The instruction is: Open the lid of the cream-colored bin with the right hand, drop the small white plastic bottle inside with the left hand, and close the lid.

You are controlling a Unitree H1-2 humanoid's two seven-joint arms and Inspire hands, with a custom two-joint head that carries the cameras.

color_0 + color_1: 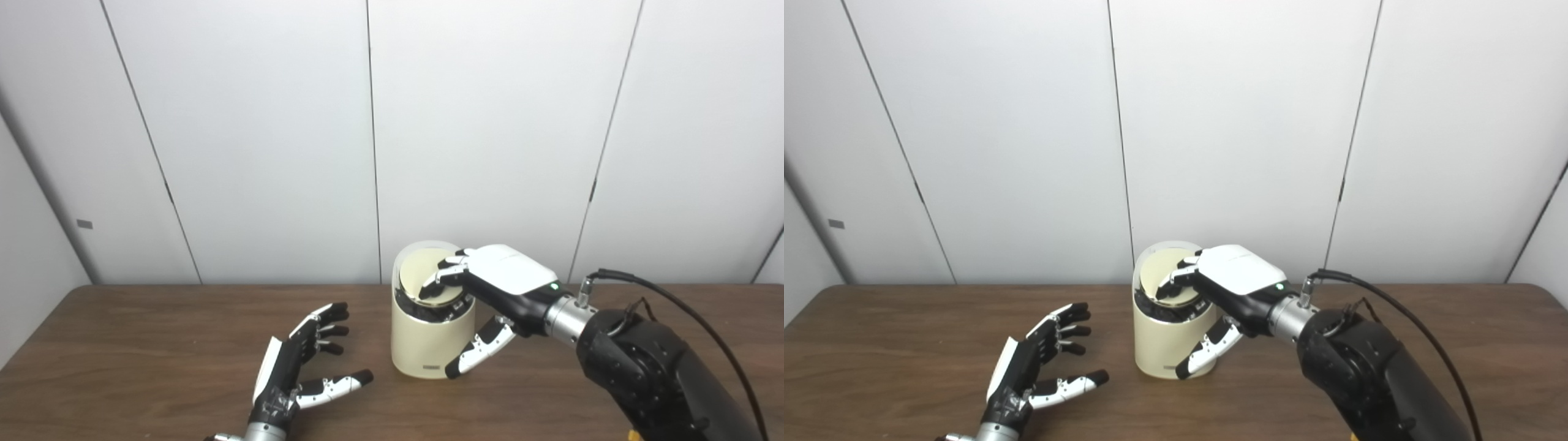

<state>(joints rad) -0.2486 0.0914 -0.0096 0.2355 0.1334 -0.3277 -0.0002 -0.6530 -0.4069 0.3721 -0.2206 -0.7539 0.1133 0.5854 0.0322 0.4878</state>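
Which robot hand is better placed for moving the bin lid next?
Right. The right robot hand already has fingers on the lid of the bin; the left robot hand is open, empty, away from it.

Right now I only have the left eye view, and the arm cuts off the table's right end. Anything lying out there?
Observer: The right eye view shows the table out to its far right corner. Only bare wood shows there.
Operator: Is the right thumb clear of the bin?
Observer: No. In this view the right hand's thumb crosses the front of the bin's lower right wall. I cannot tell whether it touches.
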